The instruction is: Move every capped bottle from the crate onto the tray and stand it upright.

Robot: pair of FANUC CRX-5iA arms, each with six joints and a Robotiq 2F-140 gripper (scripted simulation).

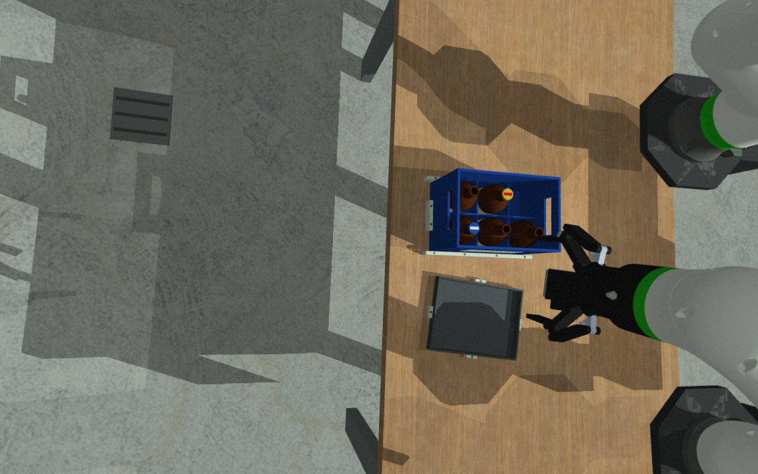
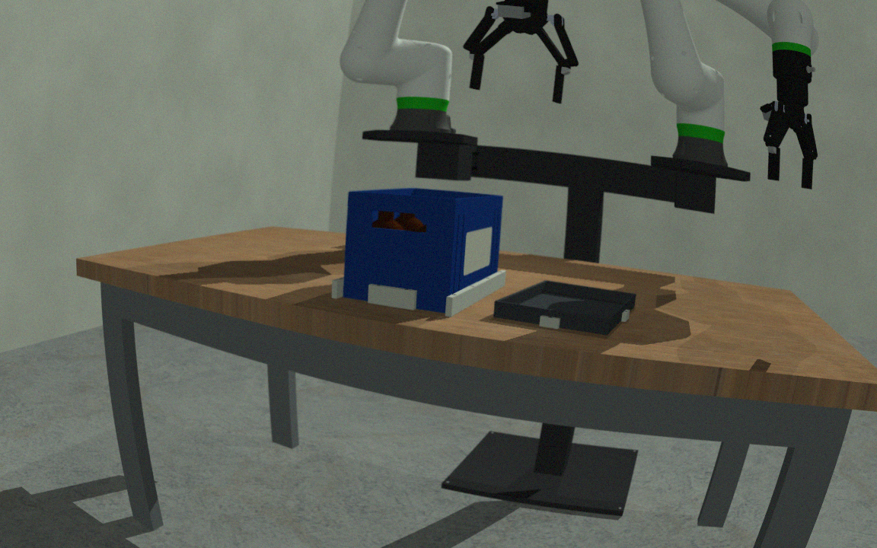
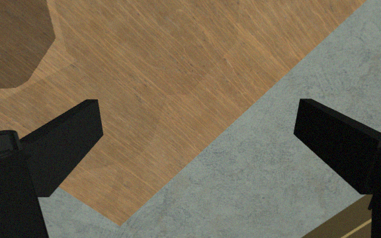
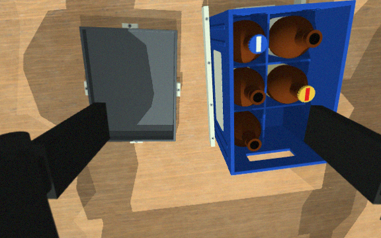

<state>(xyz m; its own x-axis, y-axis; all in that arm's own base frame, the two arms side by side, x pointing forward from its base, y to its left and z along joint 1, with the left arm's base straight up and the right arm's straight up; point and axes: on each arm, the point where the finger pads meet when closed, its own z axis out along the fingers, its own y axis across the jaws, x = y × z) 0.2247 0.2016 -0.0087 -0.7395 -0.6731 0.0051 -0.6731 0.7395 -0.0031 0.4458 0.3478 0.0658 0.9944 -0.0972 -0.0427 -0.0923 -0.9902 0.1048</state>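
Observation:
The blue crate (image 1: pixel 439 226) (image 2: pixel 393 259) (image 4: pixel 329 49) stands level with five brown bottles and one empty compartment. A blue-capped bottle (image 1: pixel 474 228) (image 4: pixel 258 43) stands in a far corner on the tray side. A yellow-capped bottle (image 1: pixel 492 199) (image 4: pixel 286 84) stands in the middle row, away from the tray. Three bottles are open: one beside the blue-capped bottle (image 4: pixel 290 36), two on the tray side (image 4: pixel 246 86) (image 4: pixel 246 129). The dark tray (image 1: pixel 476 338) (image 2: pixel 523 317) (image 4: pixel 127 82) is flat and empty. My right gripper (image 1: pixel 535 277) (image 2: pixel 516 95) (image 4: pixel 207 122) is open, high above. My left gripper (image 2: pixel 789 183) (image 3: pixel 199 117) is open, beyond the table's end.
A pale rail (image 1: pixel 476 255) (image 2: pixel 476 293) (image 4: pixel 209 76) runs along the crate's tray side, with a gap of table between it and the tray. Small pale stops surround the tray. The table (image 1: pixel 547 436) (image 2: pixel 769 326) (image 3: pixel 144 116) ends beneath the left gripper's view, with floor (image 3: pixel 243 165) beyond.

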